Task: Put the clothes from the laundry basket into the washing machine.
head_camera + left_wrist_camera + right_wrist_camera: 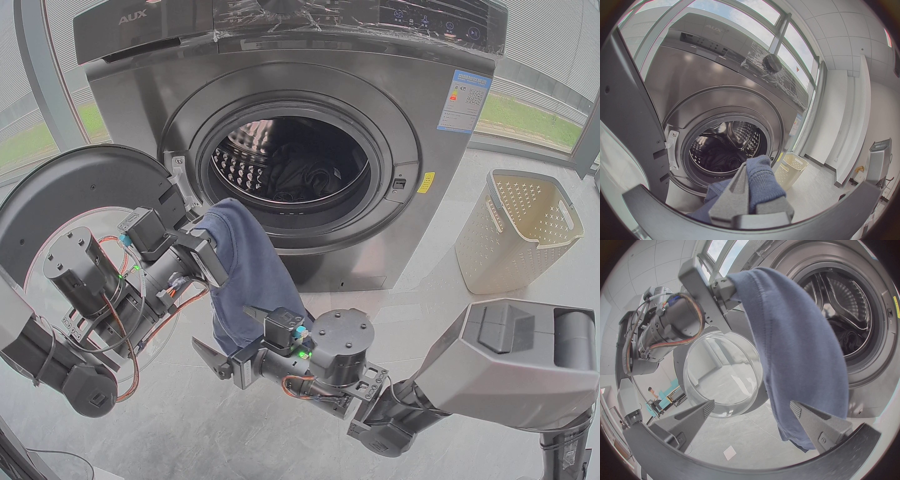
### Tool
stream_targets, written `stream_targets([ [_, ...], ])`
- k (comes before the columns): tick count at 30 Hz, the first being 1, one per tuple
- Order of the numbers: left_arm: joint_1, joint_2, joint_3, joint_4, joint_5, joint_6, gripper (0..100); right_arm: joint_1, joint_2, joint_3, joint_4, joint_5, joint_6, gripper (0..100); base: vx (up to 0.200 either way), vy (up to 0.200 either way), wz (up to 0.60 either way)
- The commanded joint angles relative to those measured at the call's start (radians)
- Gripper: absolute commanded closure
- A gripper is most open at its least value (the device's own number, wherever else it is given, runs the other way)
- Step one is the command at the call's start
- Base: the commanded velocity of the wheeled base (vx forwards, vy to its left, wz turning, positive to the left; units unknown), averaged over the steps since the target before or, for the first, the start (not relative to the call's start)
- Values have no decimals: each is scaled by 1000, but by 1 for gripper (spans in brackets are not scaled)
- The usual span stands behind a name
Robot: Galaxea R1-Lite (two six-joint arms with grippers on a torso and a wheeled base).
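Observation:
A blue garment (253, 275) hangs in front of the washing machine's open drum (250, 156), just below its rim. My left gripper (211, 236) is shut on the garment's top edge, and the blue cloth bunches between its fingers (753, 187). My right gripper (232, 336) is open lower down, beside the garment's hanging end; its fingertips (709, 405) stand wide apart and the cloth (797, 349) hangs in front of one of them. Dark clothes (300, 172) lie inside the drum. The cream laundry basket (519, 231) stands on the floor at the right, with nothing visible inside.
The washer's round door (75, 187) is swung open to the left, close behind my left arm, and its glass bowl (722, 377) faces out. Bare grey floor lies between the machine and the basket. Windows run behind the machine.

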Motion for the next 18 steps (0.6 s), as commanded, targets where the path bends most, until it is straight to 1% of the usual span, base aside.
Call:
stream_targets([
  [1,1,-1,-3,0,1,-1,100,5,65,-105,41,-7,1,0,0,0,0],
  [4,1,-4,-3,0,1,-1,100,-17,99,-179,79,-25,-4,0,0,0,0],
  [5,1,-5,-3,0,1,-1,100,-23,102,-188,84,-28,-4,0,0,0,0],
  [7,1,-8,-5,0,1,-1,100,-57,120,-226,96,-50,-28,0,0,0,0],
  [9,1,-10,-5,0,1,-1,100,-84,125,-237,96,-56,-48,0,0,0,0],
  [12,-1,-10,-5,0,1,-1,100,-107,120,-240,98,-60,-50,0,0,0,0],
  [15,-1,-10,-3,0,1,-1,100,-124,111,-245,99,-82,-51,0,0,0,0],
  [18,-1,-10,-3,0,-1,-1,100,-138,109,-255,99,-85,-53,0,0,0,0],
])
